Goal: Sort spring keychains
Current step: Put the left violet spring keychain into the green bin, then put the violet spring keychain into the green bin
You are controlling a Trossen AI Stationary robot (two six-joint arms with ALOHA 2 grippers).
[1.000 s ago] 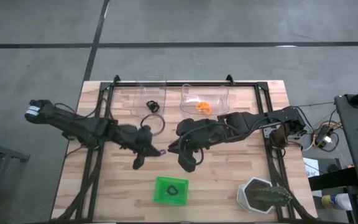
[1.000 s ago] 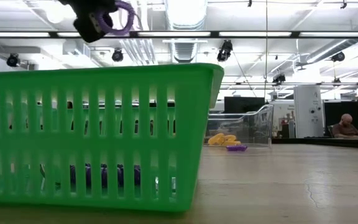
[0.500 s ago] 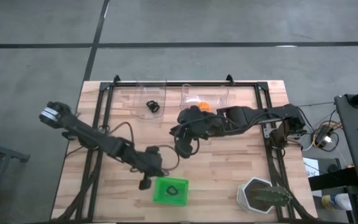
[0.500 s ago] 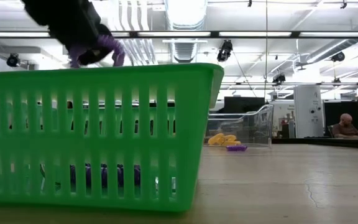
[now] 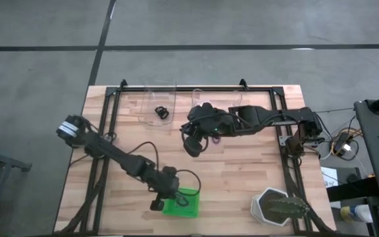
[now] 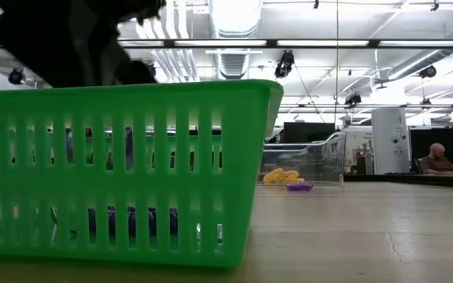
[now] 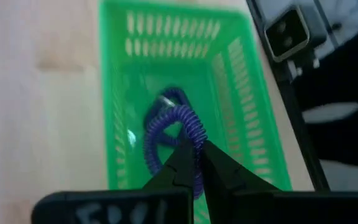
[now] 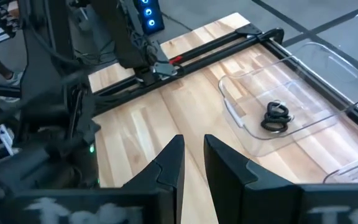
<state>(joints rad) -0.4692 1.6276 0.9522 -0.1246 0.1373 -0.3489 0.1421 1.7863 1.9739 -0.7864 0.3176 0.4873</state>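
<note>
Left gripper [image 7: 196, 163]: fingers pinched together on a purple spring keychain [image 7: 174, 134], held over the green square tray [image 7: 238, 81] at the table's near edge. More purple coil lies on the tray floor beneath it.

Right gripper [image 8: 191, 163]: fingers a narrow gap apart, nothing between them, hovering over bare wood near the clear plastic trays [image 8: 319, 93] at the far side. A black spring keychain [image 8: 276, 117] lies in one clear tray. The low view shows orange keychains [image 6: 282, 176] in a clear tray and a purple one [image 6: 299, 187] lying beside them.

Surface: light butcher-block wooden table [image 5: 242, 171] with a black frame along its edges, on grey concrete floor. White hexagonal pot with a plant [image 5: 278, 207] at the near right corner. Room behind: open hall with ceiling lights; a person [image 6: 436, 160] sits far off.

Hidden: in the low view the green tray wall fills most of the frame and the left arm is only a dark mass above it. From above, the right arm covers the second clear tray.
</note>
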